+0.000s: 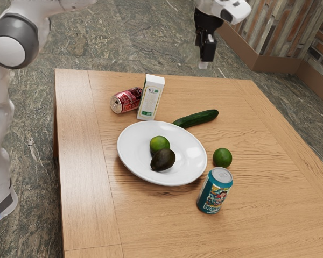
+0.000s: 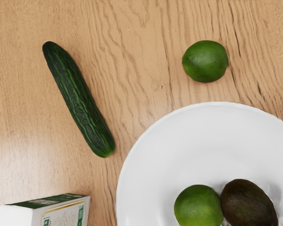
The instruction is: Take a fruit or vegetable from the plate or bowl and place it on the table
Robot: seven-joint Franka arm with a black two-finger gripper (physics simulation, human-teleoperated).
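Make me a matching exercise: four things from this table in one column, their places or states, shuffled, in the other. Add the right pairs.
Things
1. avocado
2. cucumber
3. red can
4. teal can

Places or states
A. upright on the table
B. on its side by the white carton
C. on the plate
D. long and green, off the plate

Pairs: 1-C, 2-D, 3-B, 4-A

red can (image 1: 130,99), white carton (image 1: 151,98), teal can (image 1: 213,193)
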